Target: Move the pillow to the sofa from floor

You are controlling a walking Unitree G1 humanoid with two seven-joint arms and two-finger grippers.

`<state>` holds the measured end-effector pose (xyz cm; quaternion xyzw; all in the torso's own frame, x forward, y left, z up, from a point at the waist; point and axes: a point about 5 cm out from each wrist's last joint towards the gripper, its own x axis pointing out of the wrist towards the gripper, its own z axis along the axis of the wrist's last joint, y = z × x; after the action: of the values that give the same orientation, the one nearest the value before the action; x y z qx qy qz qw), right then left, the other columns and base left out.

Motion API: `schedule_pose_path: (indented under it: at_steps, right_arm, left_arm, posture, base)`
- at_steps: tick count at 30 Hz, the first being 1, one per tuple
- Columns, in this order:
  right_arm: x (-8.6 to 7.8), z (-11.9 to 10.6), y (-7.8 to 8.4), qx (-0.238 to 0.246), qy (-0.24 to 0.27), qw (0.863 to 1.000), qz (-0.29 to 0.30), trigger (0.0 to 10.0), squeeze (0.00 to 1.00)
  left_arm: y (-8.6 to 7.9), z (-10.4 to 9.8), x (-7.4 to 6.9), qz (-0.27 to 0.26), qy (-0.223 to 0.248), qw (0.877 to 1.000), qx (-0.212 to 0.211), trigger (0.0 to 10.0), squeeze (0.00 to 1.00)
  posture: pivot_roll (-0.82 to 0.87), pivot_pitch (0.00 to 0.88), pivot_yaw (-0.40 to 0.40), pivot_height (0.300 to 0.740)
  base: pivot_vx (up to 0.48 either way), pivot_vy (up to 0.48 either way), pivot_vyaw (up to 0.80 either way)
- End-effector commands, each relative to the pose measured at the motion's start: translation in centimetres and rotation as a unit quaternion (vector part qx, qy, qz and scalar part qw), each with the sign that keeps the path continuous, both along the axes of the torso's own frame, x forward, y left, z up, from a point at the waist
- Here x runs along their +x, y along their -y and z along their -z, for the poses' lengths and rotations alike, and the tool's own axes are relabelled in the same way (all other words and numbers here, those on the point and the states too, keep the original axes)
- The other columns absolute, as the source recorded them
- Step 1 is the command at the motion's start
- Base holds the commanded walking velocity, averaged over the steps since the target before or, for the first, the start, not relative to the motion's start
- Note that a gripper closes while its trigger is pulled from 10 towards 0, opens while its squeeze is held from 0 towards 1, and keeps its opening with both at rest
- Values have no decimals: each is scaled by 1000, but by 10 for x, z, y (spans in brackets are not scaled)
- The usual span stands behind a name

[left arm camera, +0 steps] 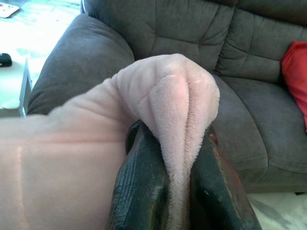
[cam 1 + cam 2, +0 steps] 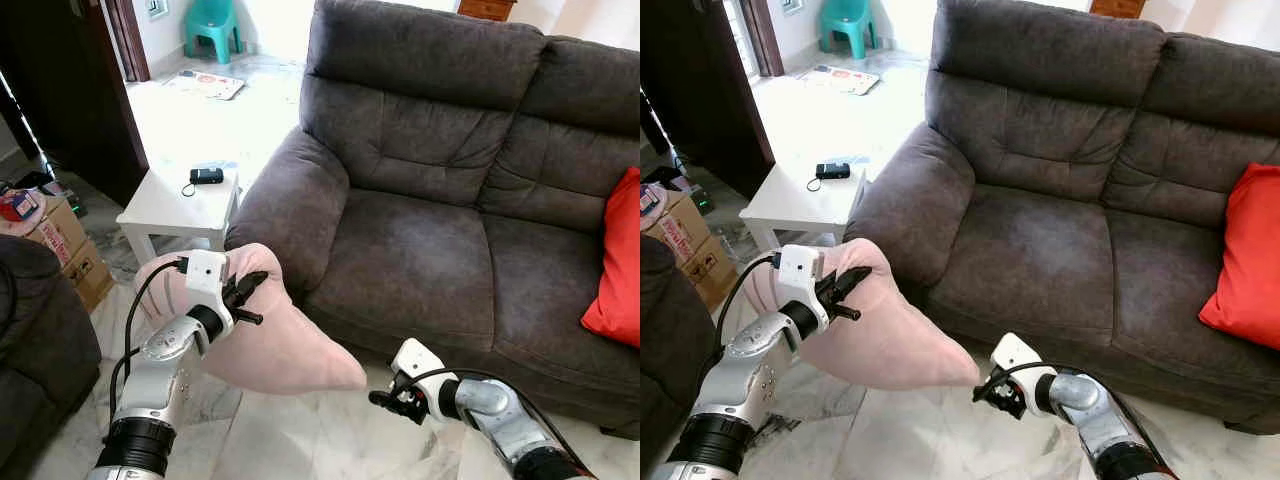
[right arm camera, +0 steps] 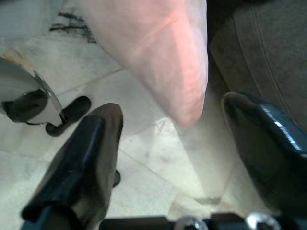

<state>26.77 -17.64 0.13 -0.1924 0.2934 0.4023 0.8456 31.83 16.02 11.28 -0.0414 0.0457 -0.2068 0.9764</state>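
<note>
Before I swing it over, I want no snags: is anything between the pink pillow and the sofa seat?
Only the sofa's armrest rises beside the pink pillow, which the left gripper pinches. The near seat cushion lies bare; a red cushion sits at the far end. The right gripper hangs open below.

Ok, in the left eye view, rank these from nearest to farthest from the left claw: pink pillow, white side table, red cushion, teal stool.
1. Pink pillow: pinched in the left claw.
2. White side table: just behind it, beside the sofa arm.
3. Red cushion: far right end of the sofa.
4. Teal stool: far back, in the next room.
The last two are easy to call.
</note>
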Motion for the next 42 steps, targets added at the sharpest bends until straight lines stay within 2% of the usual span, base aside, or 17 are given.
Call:
schedule_pose_path:
  at_steps: [1,7,14,21,33,36,38,39,40,42]
  right_arm:
    - [0,2,5,-21,-1,1000,5,10000,1000]
    - [3,2,6,-40,13,999,15,10000,1000]
    - [1,5,3,-49,3,999,4,10000,1000]
    - [-12,16,2,-53,-45,997,-21,10000,1000]
    - [-19,24,-5,-49,-65,996,-23,10000,1000]
    - [-20,26,-5,-59,-68,996,-27,10000,1000]
    - [-21,29,-3,-87,-62,994,-30,10000,1000]
    - [-21,31,-2,-102,-64,992,-27,10000,969]
    - [-24,35,-1,-113,-81,990,-24,10000,0]
    - [-29,40,-1,-129,-101,986,-27,10000,0]
  left_arm:
    - [12,-30,5,32,62,998,-7,10000,0]
    - [14,-30,4,45,60,997,-6,10000,0]
    - [18,-31,4,48,60,997,-9,10000,0]
    - [20,-32,6,49,62,997,-13,10000,0]
    - [22,-33,5,55,62,996,-17,10000,0]
    - [23,-33,4,60,62,996,-19,10000,0]
    - [24,-34,4,63,62,996,-22,10000,0]
    - [24,-35,4,65,62,996,-25,10000,0]
    - [24,-37,4,65,64,995,-31,10000,0]
    - [24,-40,5,61,69,995,-41,10000,0]
  posture:
    - [85,0,-87,740]
    - [88,0,-86,740]
    - [90,0,-87,740]
    - [92,0,-89,740]
    - [95,0,-92,740]
    - [97,0,-93,740]
    - [97,0,-94,740]
    - [97,0,-94,740]
    - [101,0,-96,740]
    - [106,0,-100,740]
  base:
    - [0,0,0]
    - [0,0,0]
    - [0,0,0]
    - [0,0,0]
    - [0,0,0]
    - [0,0,0]
    - [0,0,0]
    - [0,0,0]
    - [0,0,0]
    - [0,0,0]
